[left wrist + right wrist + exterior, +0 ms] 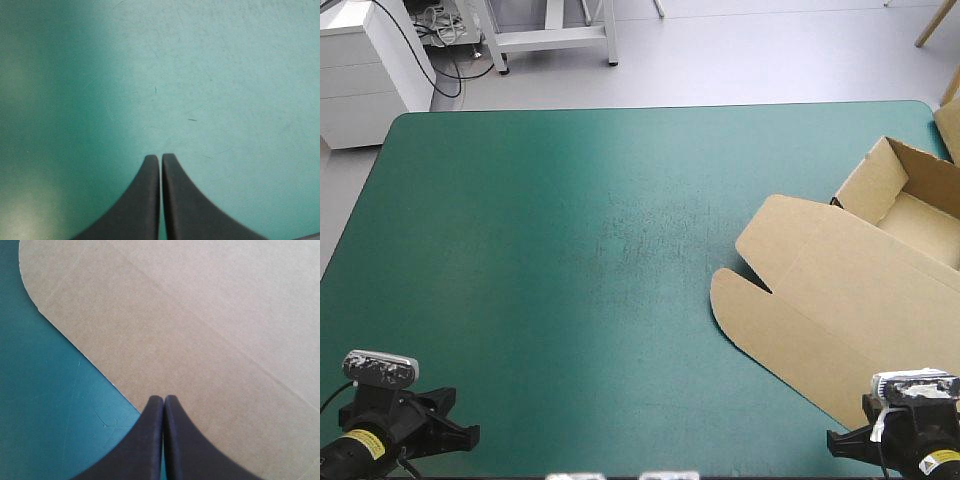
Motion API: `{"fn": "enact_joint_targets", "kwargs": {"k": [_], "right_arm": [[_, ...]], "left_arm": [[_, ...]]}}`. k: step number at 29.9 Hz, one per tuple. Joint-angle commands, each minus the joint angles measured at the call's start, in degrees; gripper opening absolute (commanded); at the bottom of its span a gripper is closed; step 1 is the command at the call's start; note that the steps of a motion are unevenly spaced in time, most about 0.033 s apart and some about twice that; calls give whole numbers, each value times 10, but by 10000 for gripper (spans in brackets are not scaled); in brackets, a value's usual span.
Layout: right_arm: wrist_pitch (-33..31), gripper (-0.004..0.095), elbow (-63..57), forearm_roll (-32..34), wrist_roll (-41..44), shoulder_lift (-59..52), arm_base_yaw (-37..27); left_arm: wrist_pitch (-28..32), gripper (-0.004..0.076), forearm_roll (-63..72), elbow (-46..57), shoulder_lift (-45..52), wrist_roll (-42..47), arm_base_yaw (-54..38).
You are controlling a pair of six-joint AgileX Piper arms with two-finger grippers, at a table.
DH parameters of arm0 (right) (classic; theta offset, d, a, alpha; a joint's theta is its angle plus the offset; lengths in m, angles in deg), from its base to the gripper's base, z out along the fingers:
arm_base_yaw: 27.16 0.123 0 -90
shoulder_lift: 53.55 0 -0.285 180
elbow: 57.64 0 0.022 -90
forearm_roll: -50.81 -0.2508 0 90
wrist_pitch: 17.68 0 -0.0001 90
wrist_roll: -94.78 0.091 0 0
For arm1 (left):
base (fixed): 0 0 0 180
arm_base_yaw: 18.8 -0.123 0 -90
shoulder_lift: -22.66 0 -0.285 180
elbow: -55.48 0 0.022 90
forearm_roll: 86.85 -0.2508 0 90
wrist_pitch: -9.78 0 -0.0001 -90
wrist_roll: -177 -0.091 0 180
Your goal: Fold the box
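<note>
One brown box (865,270) lies on the teal-green cover (570,250), toward its right edge, lid (820,305) flat. Two grippers, both closed: left gripper (160,159) over bare cover; right gripper (164,399) over the lid.

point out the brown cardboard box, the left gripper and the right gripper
brown cardboard box (840,300): high view, on its flat lid
black-fingered left gripper (160,158): left wrist view, between its shut fingertips
black-fingered right gripper (163,398): right wrist view, between its shut fingertips
</note>
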Motion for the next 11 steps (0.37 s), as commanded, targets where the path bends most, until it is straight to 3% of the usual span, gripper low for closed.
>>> {"fn": "enact_joint_targets", "kwargs": {"k": [1,11], "right_arm": [[35,-16,11,-5,-6,-6,0],[35,-16,11,-5,-6,-6,0]], "left_arm": [[28,-8,31,-14,-6,4,-1],[28,-8,90,-14,-6,4,-1]]}}
